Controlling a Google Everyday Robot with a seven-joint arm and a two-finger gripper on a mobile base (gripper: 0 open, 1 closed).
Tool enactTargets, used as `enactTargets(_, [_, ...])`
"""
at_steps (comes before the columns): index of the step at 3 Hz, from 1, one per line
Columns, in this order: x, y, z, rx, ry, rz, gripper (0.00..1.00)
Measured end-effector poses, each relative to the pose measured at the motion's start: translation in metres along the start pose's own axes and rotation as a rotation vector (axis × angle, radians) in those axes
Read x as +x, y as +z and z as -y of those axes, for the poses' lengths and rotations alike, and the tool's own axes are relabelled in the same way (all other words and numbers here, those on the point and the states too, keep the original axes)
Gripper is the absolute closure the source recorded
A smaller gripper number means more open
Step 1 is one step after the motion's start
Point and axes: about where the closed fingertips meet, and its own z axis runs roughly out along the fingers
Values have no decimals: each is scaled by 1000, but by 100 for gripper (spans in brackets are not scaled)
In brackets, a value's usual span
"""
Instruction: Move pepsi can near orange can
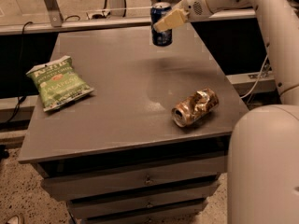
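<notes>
Over the table [117, 106], far side, end effector [162, 24] grips the pepsi can [161, 37].

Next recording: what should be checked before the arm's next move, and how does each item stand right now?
1. Gripper shut on the pepsi can, over the table's far edge: ok.
2. Pepsi can upright in the grasp: ok.
3. Pepsi can lifted off the table: ok.
4. Orange can in view, lying on its side at front right: ok.
5. Nothing lies between the two cans: ok.
6. Chip bag off to the left, away from the path: ok.
</notes>
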Motion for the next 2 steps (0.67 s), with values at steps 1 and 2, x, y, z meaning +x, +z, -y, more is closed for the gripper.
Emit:
enactTargets(1, [28, -35, -30, -55, 11, 26, 100])
enactTargets(2, [57, -59, -61, -109, 16, 47, 100])
